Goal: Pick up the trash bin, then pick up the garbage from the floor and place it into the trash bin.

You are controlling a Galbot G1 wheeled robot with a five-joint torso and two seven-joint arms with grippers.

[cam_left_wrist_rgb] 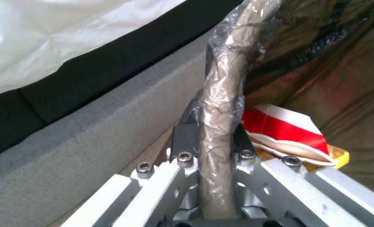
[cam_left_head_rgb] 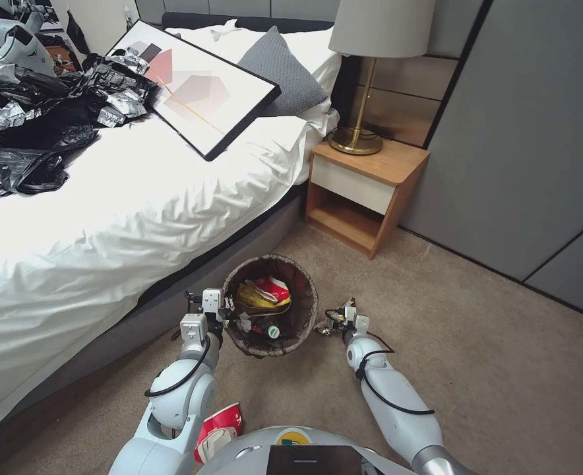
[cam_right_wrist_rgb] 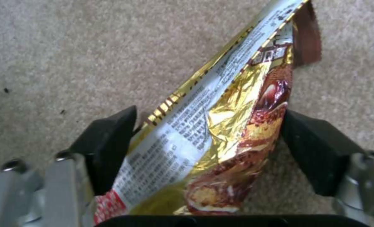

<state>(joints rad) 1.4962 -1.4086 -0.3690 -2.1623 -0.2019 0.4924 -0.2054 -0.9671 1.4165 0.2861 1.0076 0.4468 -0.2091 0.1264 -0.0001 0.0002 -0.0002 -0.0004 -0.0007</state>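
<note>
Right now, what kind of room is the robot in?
Most likely a bedroom. There is a bed with white sheets and a grey pillow, and a wooden nightstand beside it with a lamp on top.

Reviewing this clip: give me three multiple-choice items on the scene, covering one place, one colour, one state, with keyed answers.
1. Where is the trash bin? A on the bed; B on the nightstand; C in front of the robot, beside the bed.
2. What colour is the cup in the bin? A blue; B red and white; C green.
3. What is the right gripper closing on? A nothing; B a bottle; C a gold snack wrapper.

Answers: C, the left gripper clamps its rim by the bed frame; B, red band on white; C, the wrapper sits between its pads.
</note>
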